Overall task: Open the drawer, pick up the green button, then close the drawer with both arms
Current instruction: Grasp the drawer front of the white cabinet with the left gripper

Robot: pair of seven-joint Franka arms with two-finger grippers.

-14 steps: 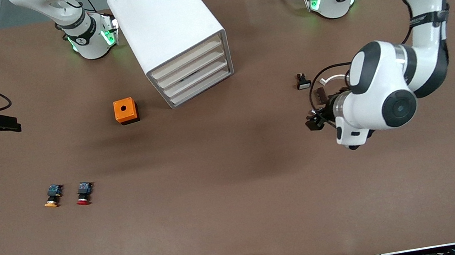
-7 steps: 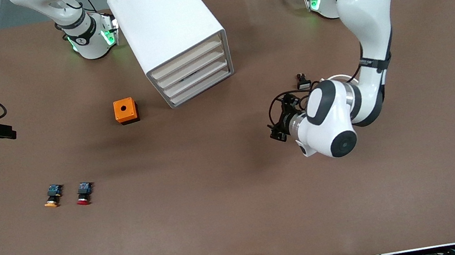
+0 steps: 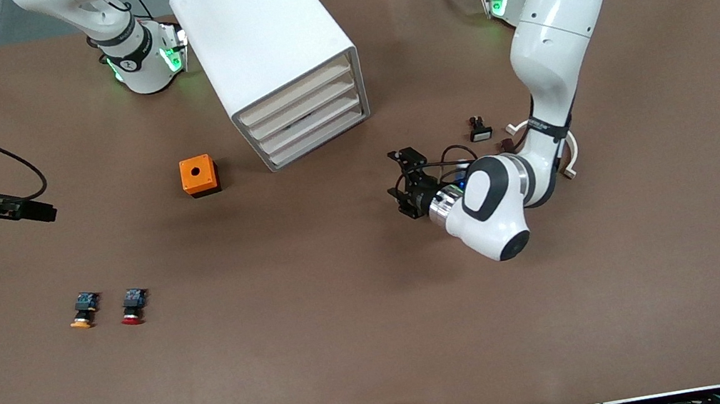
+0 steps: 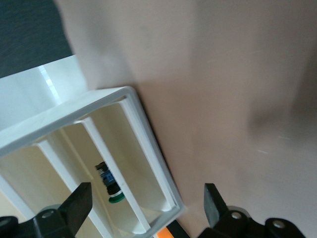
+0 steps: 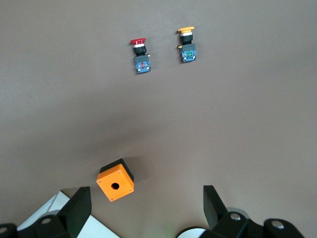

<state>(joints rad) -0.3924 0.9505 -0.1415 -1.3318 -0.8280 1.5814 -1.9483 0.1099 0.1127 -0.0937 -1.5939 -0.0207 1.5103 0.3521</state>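
Observation:
The white cabinet [image 3: 260,30] stands at the table's middle, near the robots' bases, with all four drawers shut. The bottom drawer [image 3: 321,137] also shows in the left wrist view [image 4: 141,183]. The green-capped button [image 4: 115,196] lies inside the second drawer from the bottom and shows through the gap above its cream front. My left gripper [image 3: 400,182] is open and empty. It is low over the table, in front of the cabinet and a short way off, and faces the drawers; it also shows in the left wrist view [image 4: 146,208]. My right gripper [image 3: 43,210] is open and empty over the right arm's end of the table [image 5: 146,208].
An orange box [image 3: 199,175] with a hole on top sits beside the cabinet toward the right arm's end [image 5: 115,179]. A red-capped button [image 3: 133,306] and an orange-capped button [image 3: 83,311] lie nearer the camera. A small black-and-white part [image 3: 480,130] lies by the left arm.
The left arm has swung in toward the cabinet, bringing its gripper nearer the drawer fronts. The right gripper has shifted only slightly.

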